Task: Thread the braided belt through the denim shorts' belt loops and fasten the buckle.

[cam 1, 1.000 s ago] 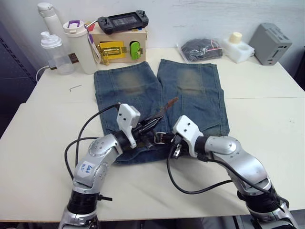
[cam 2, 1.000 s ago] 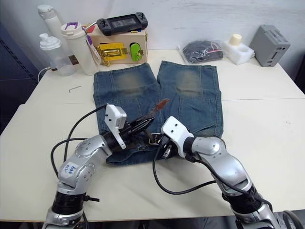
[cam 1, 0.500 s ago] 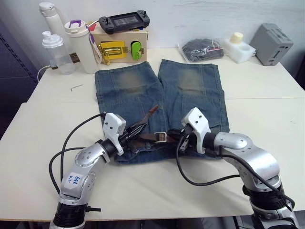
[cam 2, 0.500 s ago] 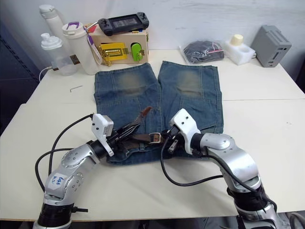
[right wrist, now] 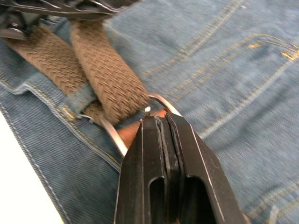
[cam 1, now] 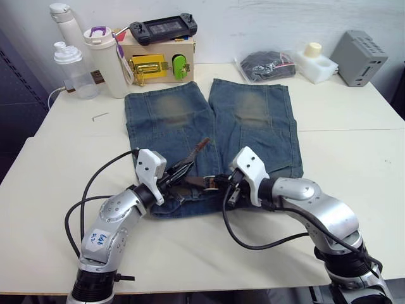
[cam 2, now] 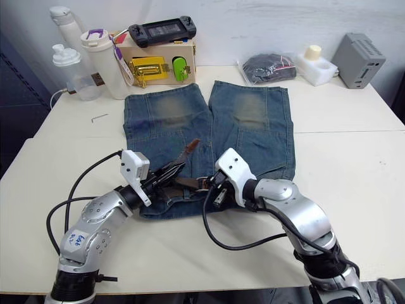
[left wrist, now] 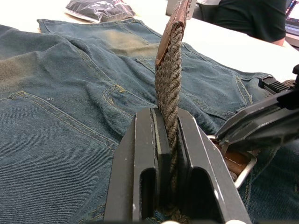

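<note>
Left gripper (left wrist: 169, 122) is clamped on the braided belt (left wrist: 169, 77); right gripper (right wrist: 161, 122) pinches the buckle (right wrist: 122, 140) on the denim shorts (cam 1: 253, 120); bottles (cam 1: 104, 60) crowd 11 o'clock.

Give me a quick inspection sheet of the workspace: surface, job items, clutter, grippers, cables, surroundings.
Surface: white table, two tops butted together.
Job's things: denim shorts lie flat, legs pointing away from the robot; braided belt runs along the waistband, under a belt loop, and its strap passes through the buckle.
Clutter: bottles, wooden latch box, handheld console, bagged dark item, white holder, grey box, hex key.
Grippers: left gripper shut on the belt's tail; right gripper shut at the buckle.
Cables: black cables loop off both arms.
Surroundings: white wall; a person in dark clothing beyond the table.
</note>
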Controlling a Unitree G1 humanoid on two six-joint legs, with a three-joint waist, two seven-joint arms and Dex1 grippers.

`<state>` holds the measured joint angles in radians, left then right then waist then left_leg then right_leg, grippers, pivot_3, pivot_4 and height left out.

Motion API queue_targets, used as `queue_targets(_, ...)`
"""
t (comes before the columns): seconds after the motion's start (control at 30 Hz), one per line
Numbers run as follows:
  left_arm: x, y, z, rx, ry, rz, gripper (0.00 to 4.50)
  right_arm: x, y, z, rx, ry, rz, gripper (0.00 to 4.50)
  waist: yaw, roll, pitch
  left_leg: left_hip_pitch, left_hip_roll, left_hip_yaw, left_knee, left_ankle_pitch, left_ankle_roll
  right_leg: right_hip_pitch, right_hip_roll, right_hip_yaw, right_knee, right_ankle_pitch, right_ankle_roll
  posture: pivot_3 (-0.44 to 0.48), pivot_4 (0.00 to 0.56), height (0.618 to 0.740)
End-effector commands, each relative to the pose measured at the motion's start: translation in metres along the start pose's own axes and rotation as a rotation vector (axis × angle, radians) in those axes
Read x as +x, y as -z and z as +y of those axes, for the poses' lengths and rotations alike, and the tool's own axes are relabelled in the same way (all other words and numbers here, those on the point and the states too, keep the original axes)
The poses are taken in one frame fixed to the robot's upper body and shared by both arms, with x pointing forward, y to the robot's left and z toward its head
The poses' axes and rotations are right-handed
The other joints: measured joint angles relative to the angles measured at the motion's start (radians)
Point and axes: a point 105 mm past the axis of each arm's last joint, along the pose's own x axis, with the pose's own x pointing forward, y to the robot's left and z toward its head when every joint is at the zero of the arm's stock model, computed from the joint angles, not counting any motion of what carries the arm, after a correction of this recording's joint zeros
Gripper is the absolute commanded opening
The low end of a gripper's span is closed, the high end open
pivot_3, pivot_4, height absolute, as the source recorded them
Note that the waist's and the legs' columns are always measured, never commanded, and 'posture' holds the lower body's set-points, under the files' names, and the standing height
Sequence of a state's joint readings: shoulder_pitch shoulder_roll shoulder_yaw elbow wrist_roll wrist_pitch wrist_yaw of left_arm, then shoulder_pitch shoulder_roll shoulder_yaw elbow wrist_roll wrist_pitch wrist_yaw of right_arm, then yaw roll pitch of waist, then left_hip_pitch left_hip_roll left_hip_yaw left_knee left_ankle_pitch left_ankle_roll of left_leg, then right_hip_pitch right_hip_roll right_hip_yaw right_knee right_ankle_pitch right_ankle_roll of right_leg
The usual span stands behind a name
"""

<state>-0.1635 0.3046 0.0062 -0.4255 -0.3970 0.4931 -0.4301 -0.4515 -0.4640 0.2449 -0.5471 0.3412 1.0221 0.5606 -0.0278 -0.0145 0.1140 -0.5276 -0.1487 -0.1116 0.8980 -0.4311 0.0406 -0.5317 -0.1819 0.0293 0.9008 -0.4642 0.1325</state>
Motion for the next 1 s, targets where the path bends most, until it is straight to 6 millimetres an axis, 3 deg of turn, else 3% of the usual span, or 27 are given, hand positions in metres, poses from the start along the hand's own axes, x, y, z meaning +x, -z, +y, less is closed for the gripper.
queue_targets(0.03, 0.001, -0.016, -0.004, 0.045, 0.007, -0.060, 0.00, 0.004, -0.008, 0.007, -0.046, -0.017, -0.017, 0.06, 0.000, 0.000, 0.000, 0.000, 0.000, 0.000, 0.000, 0.000, 0.000, 0.000, 0.000, 0.000, 0.000, 0.000, 0.000, 0.000, 0.150, 0.645)
queue_targets(0.23, 0.002, -0.017, -0.004, 0.049, 0.014, -0.063, 0.00, 0.016, -0.007, 0.014, -0.083, -0.030, 0.006, 0.06, -0.002, 0.000, 0.000, 0.000, 0.000, 0.000, 0.000, 0.000, 0.000, 0.000, 0.000, 0.000, 0.000, 0.000, 0.000, 0.000, 0.150, 0.645)
queue_targets(0.57, -0.001, -0.014, -0.010, 0.120, 0.055, -0.049, 0.00, 0.000, -0.024, -0.001, -0.086, -0.071, -0.033, 0.06, -0.001, 0.000, 0.000, 0.000, 0.000, 0.000, 0.000, 0.000, 0.000, 0.000, 0.000, 0.000, 0.000, 0.000, 0.000, 0.000, 0.150, 0.645)
queue_targets(1.0, 0.000, -0.018, -0.013, 0.154, 0.076, -0.063, 0.00, 0.013, 0.002, -0.002, -0.014, -0.205, 0.066, 0.06, -0.001, 0.000, 0.000, 0.000, 0.000, 0.000, -0.001, 0.000, 0.000, 0.000, 0.000, 0.000, -0.001, 0.000, 0.000, 0.000, 0.150, 0.645)
